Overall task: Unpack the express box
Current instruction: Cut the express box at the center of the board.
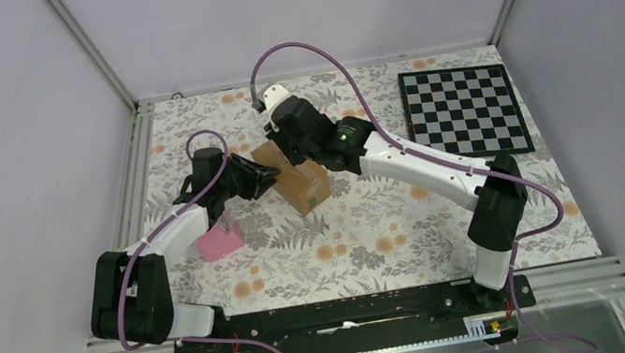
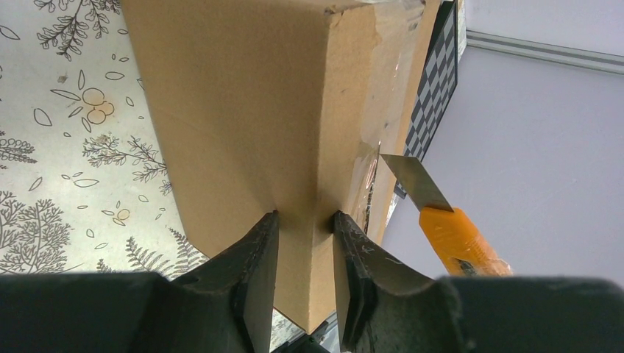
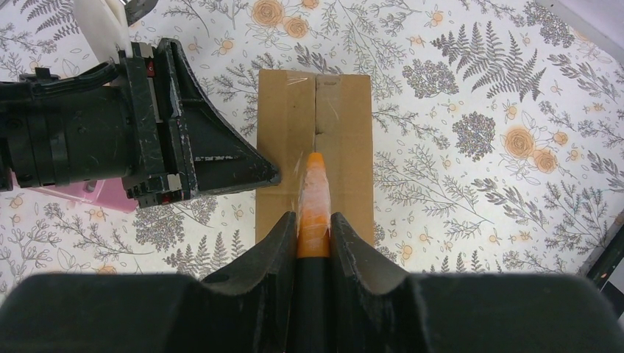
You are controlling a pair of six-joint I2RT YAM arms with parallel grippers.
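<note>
- Left pincer [image 2: 305,220]: narrow gap, both fingers clamped on a side edge of the small brown cardboard express box [image 2: 243,110].
- Right pincer [image 3: 315,220]: narrow gap, closed on the slim orange-and-black cutter [image 3: 315,195], which points out over the box top.
- Cutter's steel blade [image 2: 416,180] is extended, its tip at the taped centre seam. Cannot tell whether it touches.
- Box sits mid-table on the floral-print cloth [image 1: 411,227], between the two pincers.
- Pink wedge-shaped object [image 1: 220,240] lies near the box, beside the left arm.
- Black-and-white checkerboard mat [image 1: 466,110] lies well apart, at the far right.
</note>
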